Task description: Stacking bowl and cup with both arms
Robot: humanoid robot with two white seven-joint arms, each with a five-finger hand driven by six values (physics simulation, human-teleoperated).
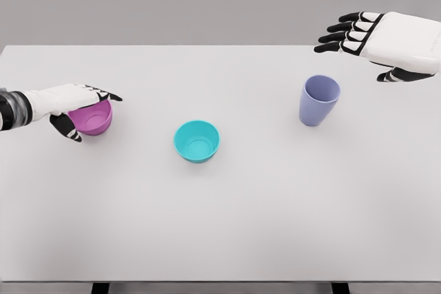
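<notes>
On the big white desk (pixel 220 225), a round teal bowl (pixel 197 140) is sitting in the middle, the left hand (pixel 72 105) is wrapping its fingers around a small purple bowl (pixel 93 119), and the right hand (pixel 386 40) is hovering with fingers spread near an upright lilac plastic cup (pixel 319 100).

No text, label, brand, number or sign can be read anywhere; the bowls, the cup and the table look plain, as far as the render shows
</notes>
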